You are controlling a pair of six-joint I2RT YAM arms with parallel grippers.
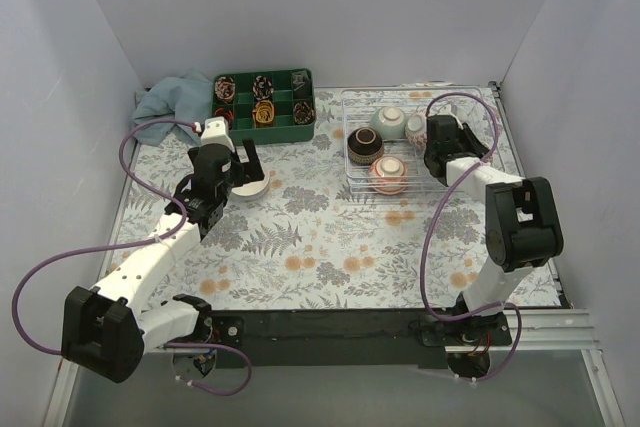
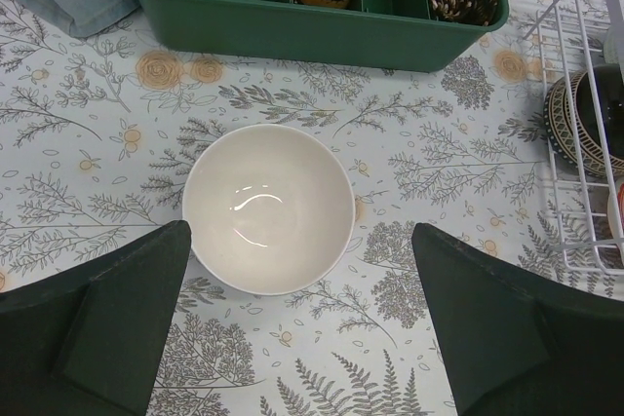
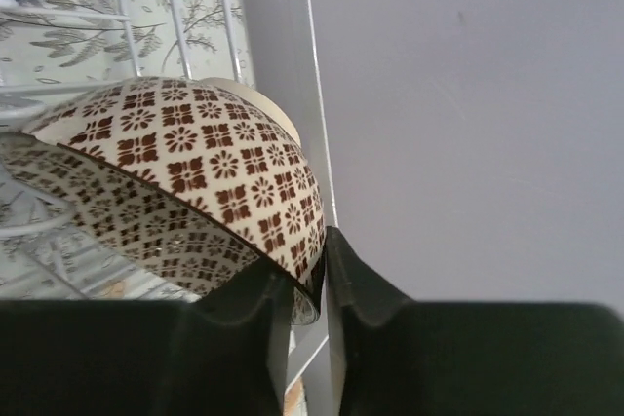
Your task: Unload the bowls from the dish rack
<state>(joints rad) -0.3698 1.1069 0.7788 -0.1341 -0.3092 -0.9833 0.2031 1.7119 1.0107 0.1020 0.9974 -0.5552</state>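
Observation:
The white wire dish rack [image 1: 352, 179] stands at the back right. In it are a dark bowl [image 1: 364, 145], a pale bowl [image 1: 390, 122] and a red-patterned bowl [image 1: 389, 174]. My right gripper [image 1: 428, 135] is inside the rack, shut on the rim of a cream bowl with brown flower pattern [image 3: 195, 158], which is tilted on its side; one finger is inside the rim and one outside [image 3: 317, 280]. A plain white bowl [image 2: 268, 207] stands upright on the table left of the rack. My left gripper [image 2: 300, 233] is open and empty well above it.
A green compartment tray [image 1: 262, 99] with rolled items stands at the back, with a blue cloth [image 1: 170, 95] left of it. The rack's edge [image 2: 585, 192] with the dark bowl shows to the right of the left gripper. The enclosure wall [image 3: 468, 94] is close behind the rack.

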